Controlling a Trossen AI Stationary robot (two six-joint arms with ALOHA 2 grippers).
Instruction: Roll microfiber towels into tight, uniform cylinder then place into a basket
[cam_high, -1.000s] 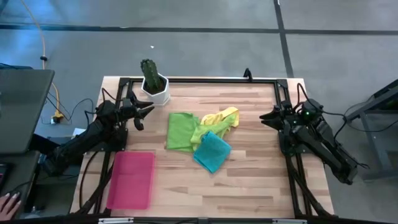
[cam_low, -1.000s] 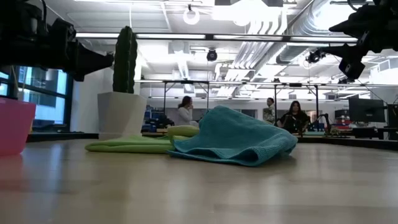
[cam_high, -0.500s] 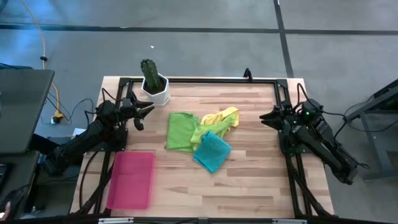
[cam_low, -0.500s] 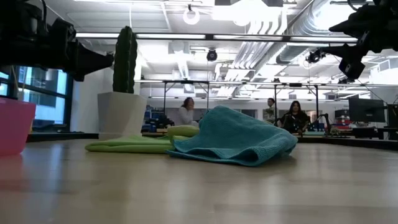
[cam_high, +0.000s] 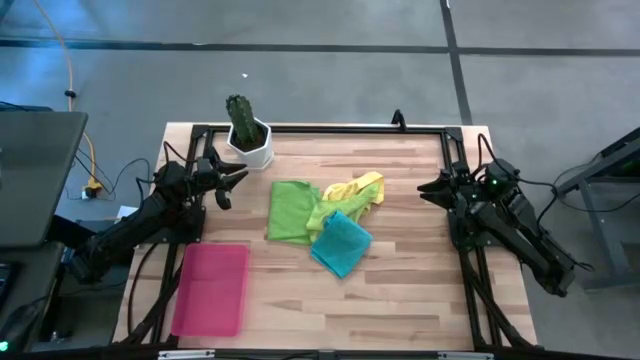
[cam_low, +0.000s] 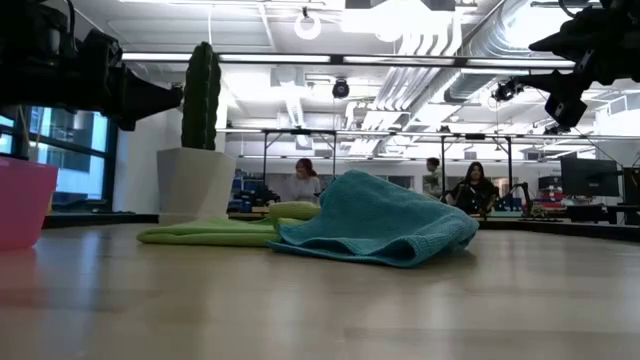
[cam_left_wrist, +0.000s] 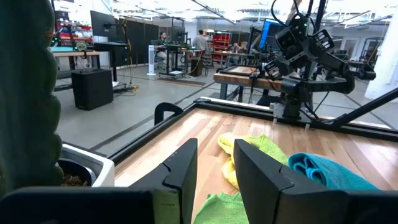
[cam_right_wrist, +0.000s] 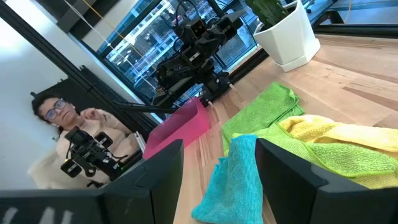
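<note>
Towels lie heaped mid-table: teal towel overlapping the lime one, green towel flat beside, yellow towel behind. The pink basket sits well apart. Left gripper, fingers narrowly parted, and right gripper, fingers half open, both hover empty. Probably best to separate one towel and flatten it before rolling.
</note>
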